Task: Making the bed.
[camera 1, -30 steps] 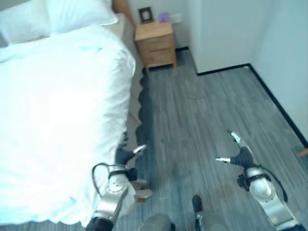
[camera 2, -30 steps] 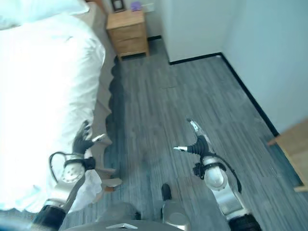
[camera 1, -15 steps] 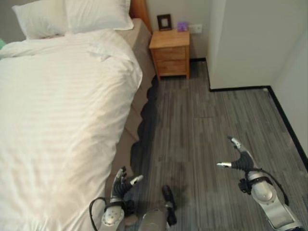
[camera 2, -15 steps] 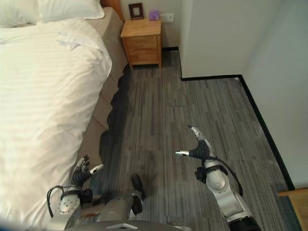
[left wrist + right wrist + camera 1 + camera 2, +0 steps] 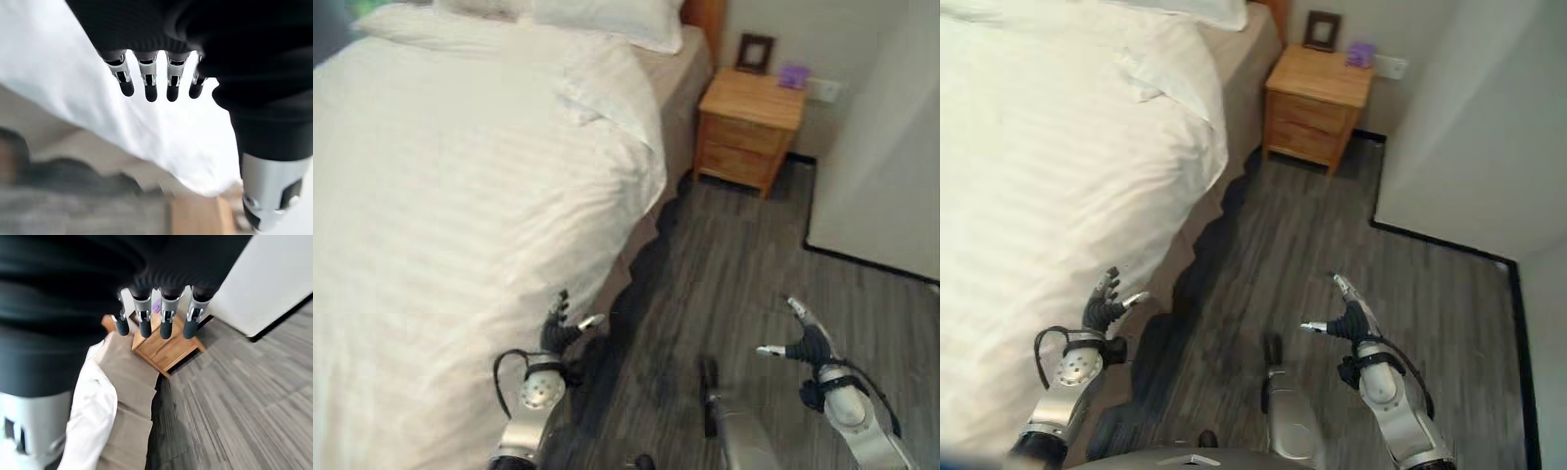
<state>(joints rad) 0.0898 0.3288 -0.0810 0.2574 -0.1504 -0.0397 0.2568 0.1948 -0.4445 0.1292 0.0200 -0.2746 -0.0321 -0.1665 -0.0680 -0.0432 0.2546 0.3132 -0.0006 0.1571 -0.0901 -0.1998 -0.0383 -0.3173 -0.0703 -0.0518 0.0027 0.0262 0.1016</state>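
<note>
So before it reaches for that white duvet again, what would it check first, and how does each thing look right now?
1. Left hand free to grasp: ok, fingers relaxed and holding nothing.
2. Right hand free: ok, open over the grey floor, away from the bed.
3. Duvet edge within the left hand's reach: ok, the hand sits right beside its hanging edge.
4. Duvet lying smooth: not ok, a fold is turned back near the pillow.
5. Duvet hanging evenly: not ok, the tan bed base stays bare near the head of the bed.
6. Nightstand out of the way: ok, well ahead of both hands.
</note>
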